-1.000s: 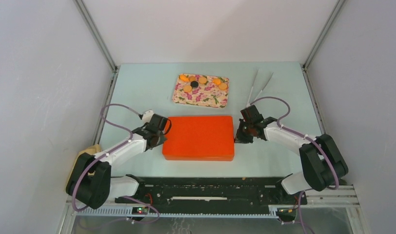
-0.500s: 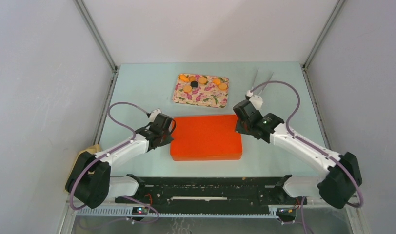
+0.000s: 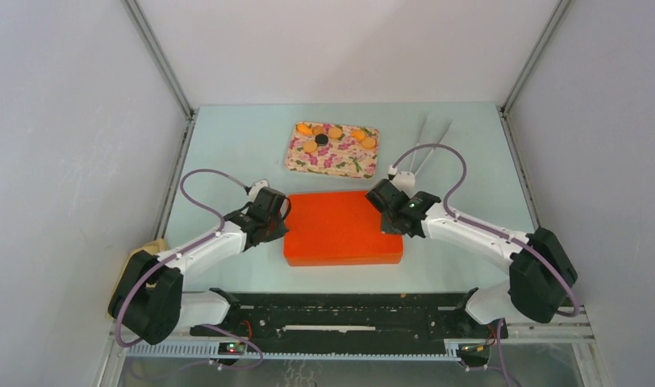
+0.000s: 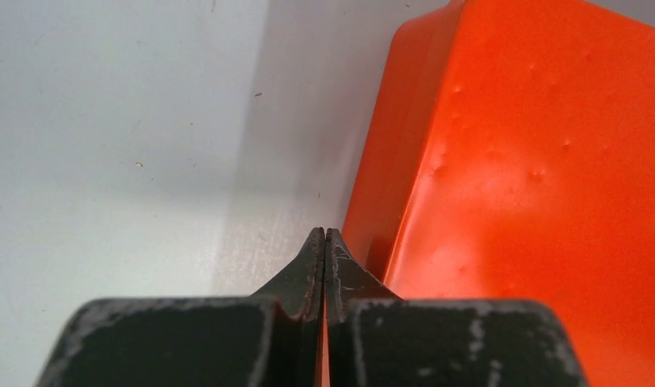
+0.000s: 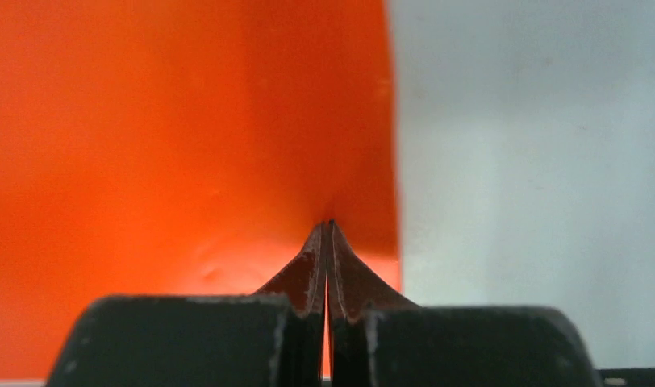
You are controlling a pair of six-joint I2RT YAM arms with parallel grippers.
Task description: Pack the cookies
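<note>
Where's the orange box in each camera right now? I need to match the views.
Top external: orange box mid-table, on the near side of the floral tray.
Left wrist: fills the right side; shut left gripper beside its edge.
Right wrist: fills the left side; shut right gripper over it, near its edge.
Shared landmark: the pale table beside the box.

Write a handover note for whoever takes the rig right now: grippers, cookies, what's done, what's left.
Left gripper: shut, empty, low beside the left side of the orange box.
Right gripper: shut, empty, tips over the box top near its right edge.
Cookies: orange-tan ones and one black, all on the floral tray beyond the box.
Done: nothing packed that I can see; the box shows only a solid orange top.
Left: probably open or turn the box, then move every cookie in.
</note>
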